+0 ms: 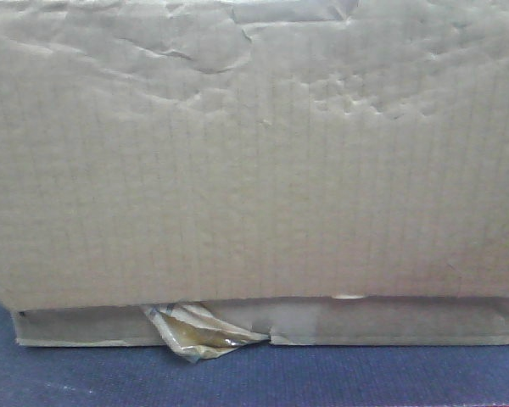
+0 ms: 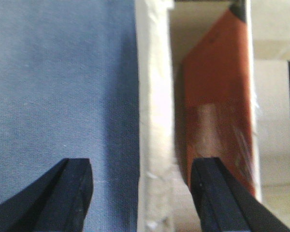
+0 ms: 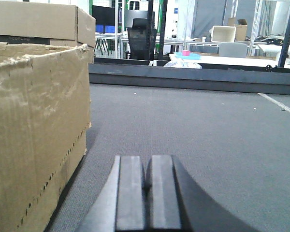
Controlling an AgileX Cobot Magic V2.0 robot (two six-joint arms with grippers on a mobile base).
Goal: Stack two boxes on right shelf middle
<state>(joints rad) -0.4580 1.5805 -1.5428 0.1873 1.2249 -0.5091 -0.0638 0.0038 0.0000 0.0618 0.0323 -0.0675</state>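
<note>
L tool (image 2: 142, 193) spread astride box (image 2: 154, 121) wall

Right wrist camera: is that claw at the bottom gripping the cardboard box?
No, the right gripper is closed with nothing between its tips, and the cardboard box stands off to its side.

front view faces a box (image 1: 254, 170) very near; left wrist close too; right wrist low, level.

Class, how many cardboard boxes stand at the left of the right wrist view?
2. One box fills the left foreground; a second box stands behind it, at the top left. More may be hidden behind them.
</note>
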